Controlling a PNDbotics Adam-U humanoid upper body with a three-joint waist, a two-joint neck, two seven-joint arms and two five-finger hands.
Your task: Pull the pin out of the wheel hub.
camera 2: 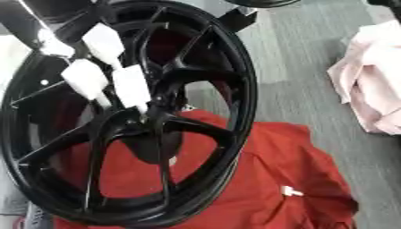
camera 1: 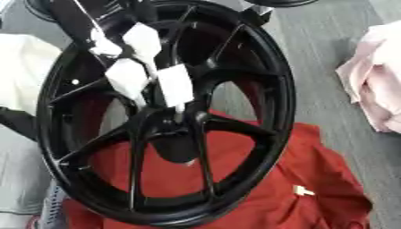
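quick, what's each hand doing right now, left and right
Left hand: fingers at the wheel hub; whether they grip anything cannot be told.
Right hand: not in view.

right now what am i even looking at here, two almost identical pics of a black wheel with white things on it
Both pictures come from one stereo camera in a humanoid robot's head, looking down: one from its left eye, one from its right, which is why they nearly match. The big black thing is a spoked wheel hub. The white blocks are the heads of pins standing in the hub; the robot's left hand is coming in from the upper left on a black arm and reaching down toward the centre of the hub. Which pin it is meant to pull out cannot be made out, so I cannot say whether the fingers have hold of it. Under the hub lies a red cloth on a grey surface, with a pale pink cloth at the right edge. The right hand does not show.
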